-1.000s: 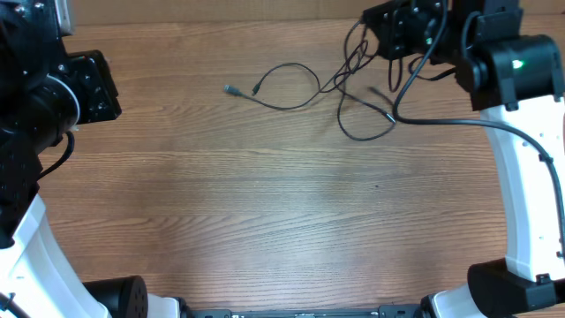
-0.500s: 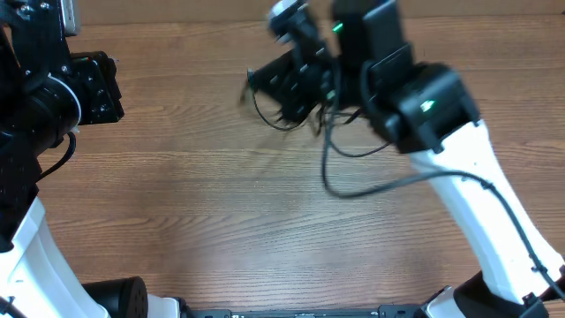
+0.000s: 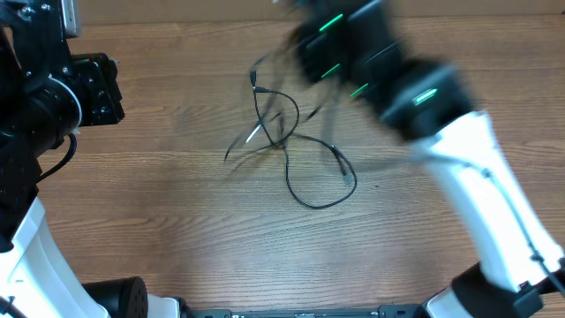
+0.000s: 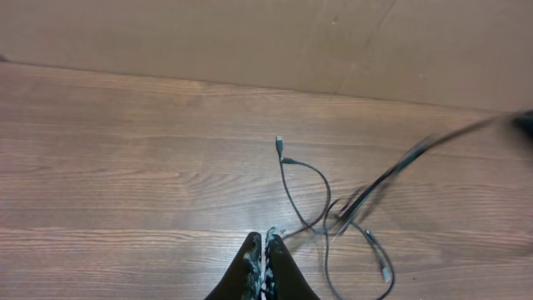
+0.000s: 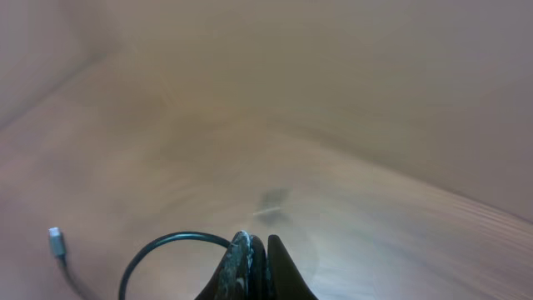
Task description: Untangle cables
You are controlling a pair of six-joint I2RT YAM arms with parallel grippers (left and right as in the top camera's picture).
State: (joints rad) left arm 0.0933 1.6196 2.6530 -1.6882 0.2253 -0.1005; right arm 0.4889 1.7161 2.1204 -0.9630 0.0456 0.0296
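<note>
The cables (image 3: 287,155) are thin black cords lying in a loose tangle at the table's middle, with one loop reaching toward the front (image 3: 318,203). My right gripper (image 5: 256,243) is shut on one black cable whose loop (image 5: 158,246) and grey plug (image 5: 56,242) show at the left of the right wrist view. In the overhead view the right gripper (image 3: 305,57) is blurred above the tangle's back end. My left gripper (image 4: 262,246) is shut and empty. It sits a little short of the cables in the left wrist view (image 4: 333,217), where a blurred strand (image 4: 433,150) rises to the right.
The left arm (image 3: 79,88) is at the table's far left. The right arm (image 3: 459,159) crosses the right half of the table. A brown wall (image 4: 250,33) runs along the back edge.
The right arm has swung from the back right to the left and then over the middle, dragging the cables from the back right to the table's centre. The left arm has not moved.
</note>
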